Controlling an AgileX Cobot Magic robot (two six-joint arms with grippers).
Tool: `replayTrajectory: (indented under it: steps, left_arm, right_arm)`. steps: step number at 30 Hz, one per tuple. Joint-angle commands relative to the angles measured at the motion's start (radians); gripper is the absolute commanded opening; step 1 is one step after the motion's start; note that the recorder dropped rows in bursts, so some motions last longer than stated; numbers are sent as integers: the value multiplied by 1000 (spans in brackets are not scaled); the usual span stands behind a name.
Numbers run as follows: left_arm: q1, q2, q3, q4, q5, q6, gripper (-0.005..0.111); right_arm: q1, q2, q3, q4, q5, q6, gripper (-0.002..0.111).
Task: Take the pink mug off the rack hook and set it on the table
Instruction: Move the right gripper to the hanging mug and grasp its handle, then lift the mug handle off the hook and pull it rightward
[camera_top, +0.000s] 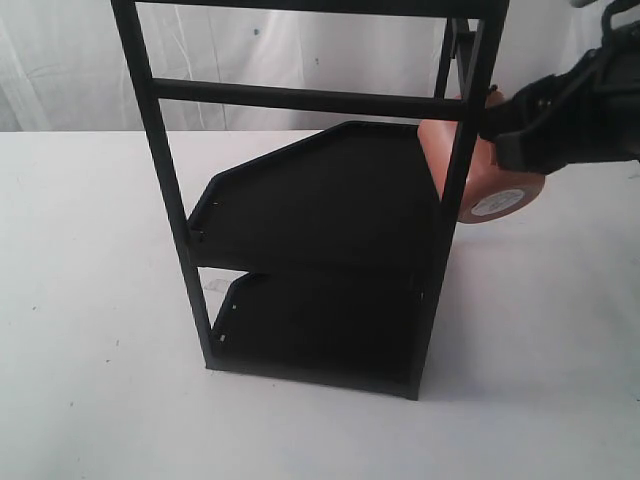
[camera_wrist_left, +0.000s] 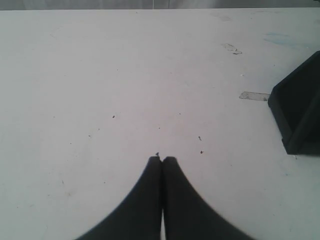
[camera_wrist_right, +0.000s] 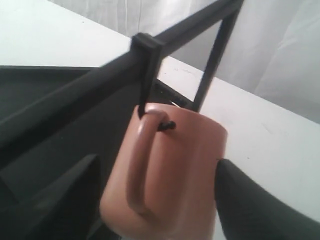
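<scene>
The pink mug (camera_top: 482, 178) hangs at the rack's right post, tilted, with its white base sticker facing outward. In the right wrist view the mug (camera_wrist_right: 180, 165) has its loop handle over the thin black rack hook (camera_wrist_right: 167, 125). My right gripper (camera_top: 507, 132) (camera_wrist_right: 157, 162) is part open by the mug body, and its dark fingers (camera_wrist_right: 250, 205) are not clamping its sides. My left gripper (camera_wrist_left: 162, 159) is shut and empty, low over the white table (camera_wrist_left: 100, 75), and does not appear in the exterior view.
The tall black two-shelf rack (camera_top: 330, 200) stands mid-table, with crossbars (camera_top: 300, 97) above the shelves. A corner of its base (camera_wrist_left: 300, 115) shows in the left wrist view. White table (camera_top: 100, 300) spreads around it; white curtains hang behind.
</scene>
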Motion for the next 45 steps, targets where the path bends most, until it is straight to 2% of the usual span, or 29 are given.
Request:
replayTrajectory:
  steps: [1,10,16,23,25,31,33,45]
  left_arm:
    - [1,4,4,-3,-3,-2,0]
    - [1,4,4,-3,-3,-2,0]
    - [1,4,4,-3,-3,-2,0]
    - [1,4,4,-3,-3,-2,0]
    - [1,4,4,-3,-3,-2,0]
    - [1,4,4,-3,-3,-2,0]
    - [1,4,4,-3,-3,-2,0]
    - [1,4,4,-3,-3,-2,0]
  right_arm:
    - [34,44,-8,-1,-47,-20,61]
    - [34,125,-8,-2,-104,-20,60]
    - [34,141,-8,-6,-122,-20,46]
    - [34,156,-8,-6,-127,-20,42]
    - [34,156,-8,-6,-131,-20,36]
    - [34,156,-8,-6,-168,-20,6]
    - [34,156,-8,-6,-171,-20,0]
    - [34,145,-8,-6,-209,-22,0]
